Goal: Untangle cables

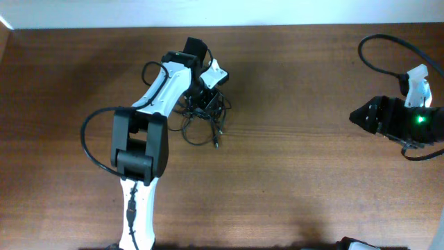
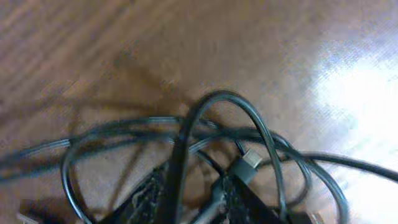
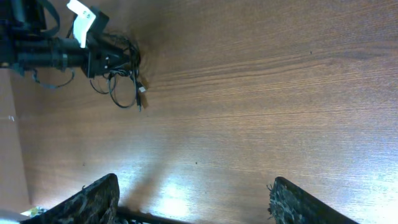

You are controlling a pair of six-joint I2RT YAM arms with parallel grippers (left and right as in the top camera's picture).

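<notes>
The cables (image 1: pixel 205 118) lie in a small tangle of thin black loops on the wooden table, just right of the left arm's wrist. My left gripper (image 1: pixel 208 97) is down over the tangle's upper part. In the left wrist view its dark fingers (image 2: pixel 146 199) stand partly apart, with a black strand (image 2: pixel 177 180) and a thinner one running between them and wood showing beside those. A small plug end (image 2: pixel 252 160) lies by the right finger. My right gripper (image 1: pixel 357 117) hovers far off at the table's right side, open and empty (image 3: pixel 193 199). It sees the tangle (image 3: pixel 124 87) from a distance.
The left arm's thick black cable (image 1: pixel 87 139) bows out to the left of its elbow. The right arm's own cable (image 1: pixel 374 48) loops at the back right. Bare wooden table (image 1: pixel 298 173) stretches between the two arms.
</notes>
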